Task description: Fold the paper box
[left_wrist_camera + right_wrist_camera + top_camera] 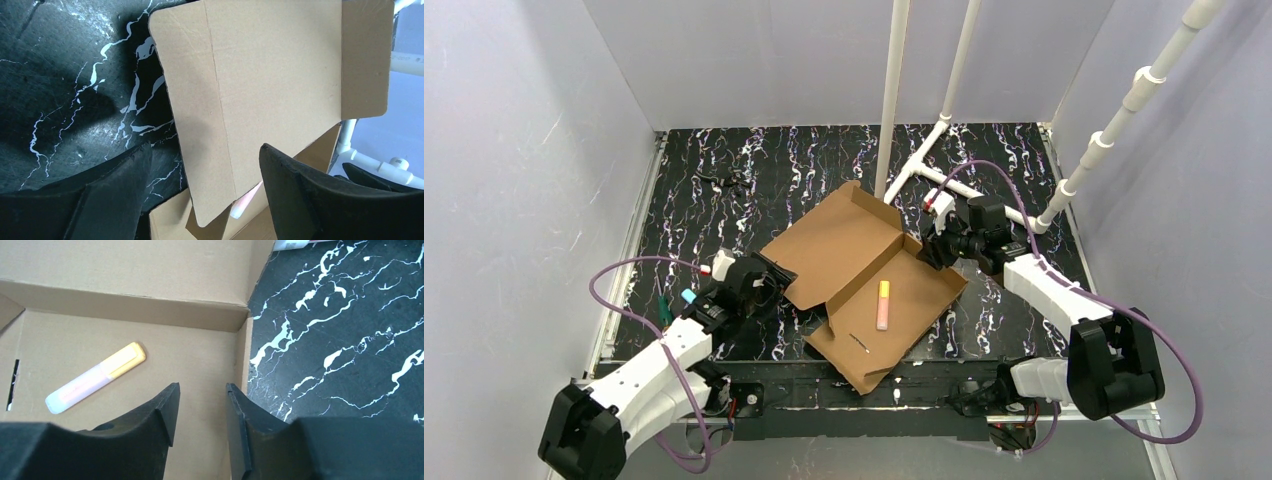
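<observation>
The paper box (pixel 854 270) is a brown cardboard mailer lying half open in the middle of the black marbled table. Its lid panel (pixel 270 75) is raised at the back left, and its shallow tray (pixel 150 350) is at the front right. My left gripper (pixel 762 280) is at the box's left corner. It is open (pixel 205 147), and a rounded flap of the lid stands between its fingers. My right gripper (pixel 932 250) is at the tray's right edge. It is open with a narrow gap (pixel 200 388), over the tray floor just inside the side wall (pixel 243 355).
A pink and yellow highlighter (pixel 883 305) lies inside the tray and also shows in the right wrist view (pixel 95 377). A white pipe frame (pixel 924 165) stands behind the box. A small dark object (pixel 724 181) lies at the back left. Grey walls close in the table.
</observation>
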Robot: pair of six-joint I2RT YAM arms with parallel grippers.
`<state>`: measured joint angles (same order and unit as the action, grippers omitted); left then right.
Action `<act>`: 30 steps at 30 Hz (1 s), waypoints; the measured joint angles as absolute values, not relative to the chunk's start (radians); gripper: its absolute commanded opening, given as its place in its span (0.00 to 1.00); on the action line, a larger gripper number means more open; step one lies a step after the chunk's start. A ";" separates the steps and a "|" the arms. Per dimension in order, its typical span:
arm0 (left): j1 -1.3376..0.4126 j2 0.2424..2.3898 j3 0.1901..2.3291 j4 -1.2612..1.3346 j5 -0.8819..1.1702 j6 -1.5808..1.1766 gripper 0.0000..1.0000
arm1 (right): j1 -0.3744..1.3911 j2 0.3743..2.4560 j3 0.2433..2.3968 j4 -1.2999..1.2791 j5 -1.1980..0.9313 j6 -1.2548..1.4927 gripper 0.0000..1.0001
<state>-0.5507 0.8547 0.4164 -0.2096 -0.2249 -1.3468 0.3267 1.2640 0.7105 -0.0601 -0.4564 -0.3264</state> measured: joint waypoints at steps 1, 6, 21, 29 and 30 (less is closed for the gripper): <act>-0.550 0.859 0.416 -0.210 -0.225 -1.346 0.73 | 0.325 1.262 0.710 -0.064 -0.466 -0.337 0.50; -0.547 0.928 0.418 -0.184 -0.225 -1.357 0.52 | 0.307 1.262 0.710 -0.081 -0.486 -0.363 0.64; -0.539 0.890 0.326 0.035 -0.280 -1.436 0.00 | 0.295 1.447 0.732 -0.084 -0.428 -0.346 0.48; -0.538 0.678 0.249 0.051 -0.295 -1.299 0.00 | 0.322 1.449 0.731 -0.086 -0.397 -0.291 0.12; -0.538 0.644 0.241 0.052 -0.294 -1.270 0.00 | 0.324 1.436 0.728 -0.074 -0.395 -0.282 0.10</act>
<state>-0.5385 0.6441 0.2405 0.0525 -0.2943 -1.2701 0.3237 1.4364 0.7284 -0.0742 -0.3946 -0.2821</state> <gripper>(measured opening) 0.014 0.161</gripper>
